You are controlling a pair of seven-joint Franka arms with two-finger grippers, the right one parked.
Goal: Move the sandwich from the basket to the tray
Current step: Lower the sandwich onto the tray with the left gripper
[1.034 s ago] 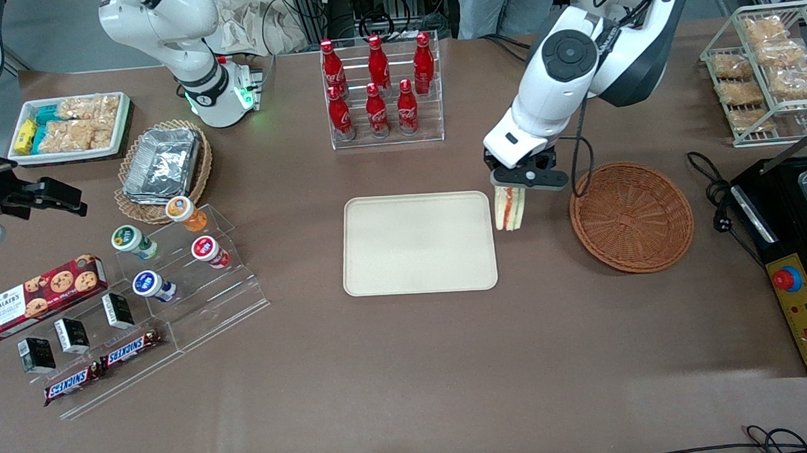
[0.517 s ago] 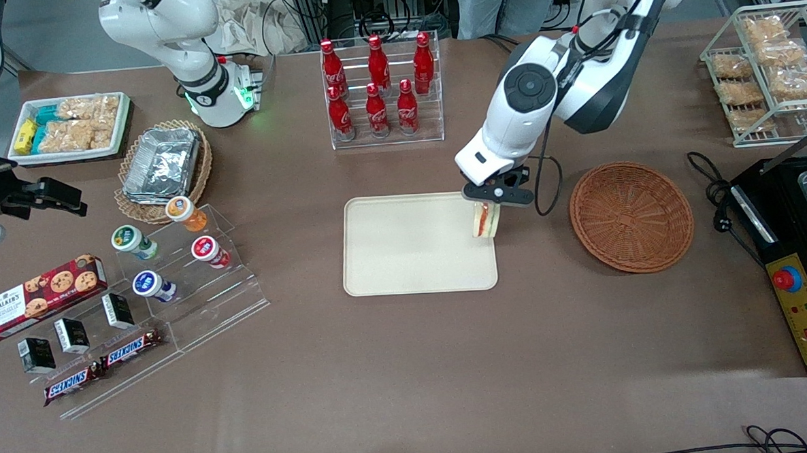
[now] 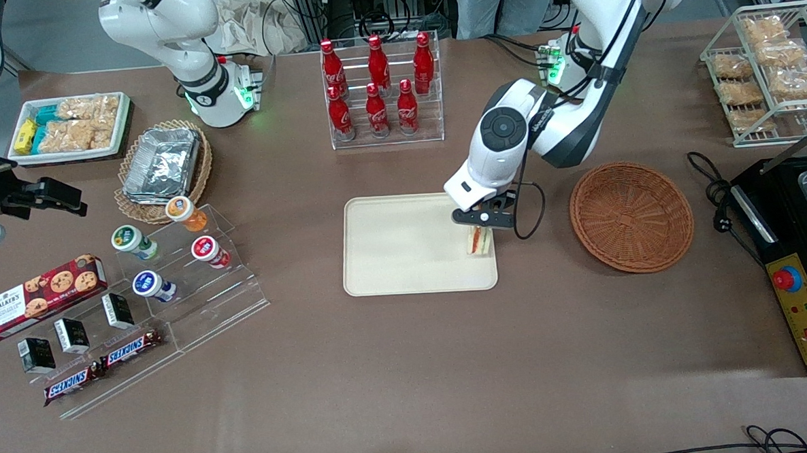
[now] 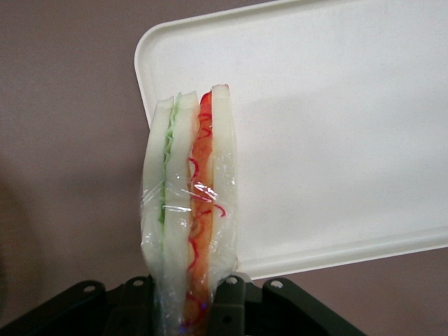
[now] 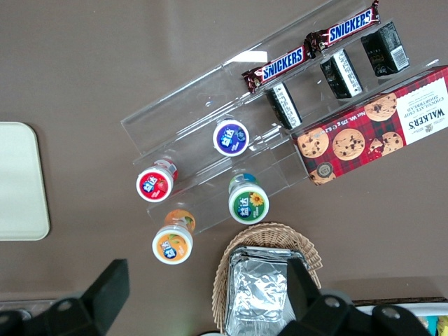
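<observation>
Took in the brown table (image 3: 409, 362) first, crowded toward the parked arm's end with snack displays, none of them part of this job. Found the tray (image 3: 404, 247) flat at the middle, its cream surface bare of any food set down on it. Saw the basket (image 3: 631, 216) just beside it toward the working arm's end, woven bottom showing and nothing inside, so counted the lift-out as done. Caught the gripper (image 3: 480, 231) low over the tray's end nearest the basket, inside the rim, pointing downward. From the wrist camera, made out the dark fingers (image 4: 227, 301) pinched on both bread faces of the sandwich (image 4: 189, 210), clenched on it and not let go. Noted the wedge hanging upright, cut edge toward the lens, green layer on one side and orange-red on the other, clear wrap around it. Placed its tip above the tray's (image 4: 336, 140) rounded corner in that view; in the front view, placed the sandwich (image 3: 479, 241) over the tray surface close to the rim. Could not tell whether the tip touched the plastic. Judged the carry finished or nearly so. Reckoned what was left as a short lowering if any gap existed, a release, and a retreat.
</observation>
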